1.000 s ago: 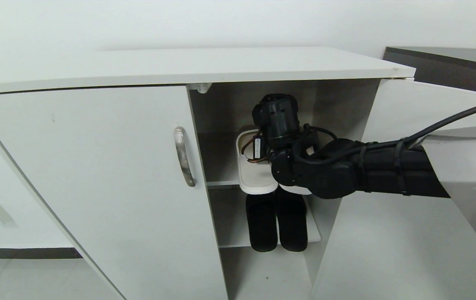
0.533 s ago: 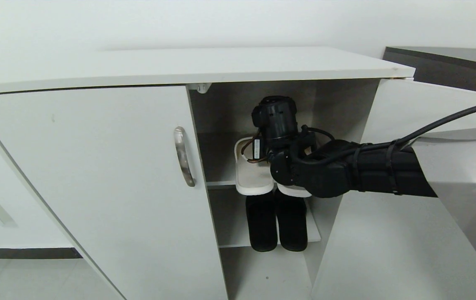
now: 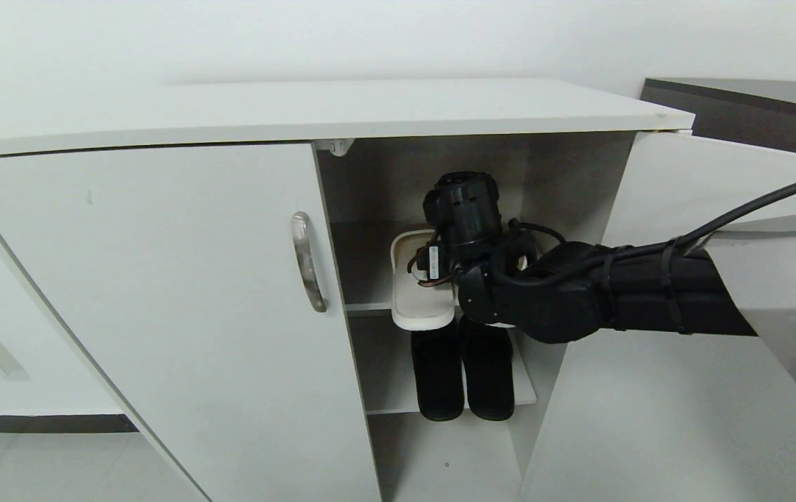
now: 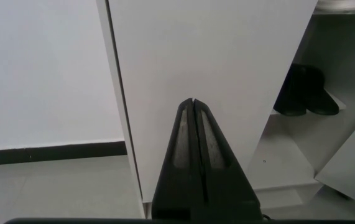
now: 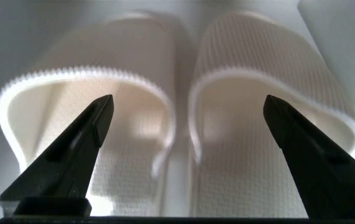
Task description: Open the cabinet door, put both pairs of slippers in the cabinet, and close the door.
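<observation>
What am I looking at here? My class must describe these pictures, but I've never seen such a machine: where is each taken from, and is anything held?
It is a robot with two arms, each ending in a two-fingered tool. One picture comes from a camera on its head, facing a white cabinet whose right door stands open and left door is shut. Black slippers lie on the lower shelf; white slippers lie on the shelf above, heels over its edge, with the right arm inside at their heels. The other two come from wrist cameras. One looks past the right tool, its fingers spread wide before the white slippers' heels, gripping nothing. The other shows the left tool, shut and empty, outside by the left door.
</observation>
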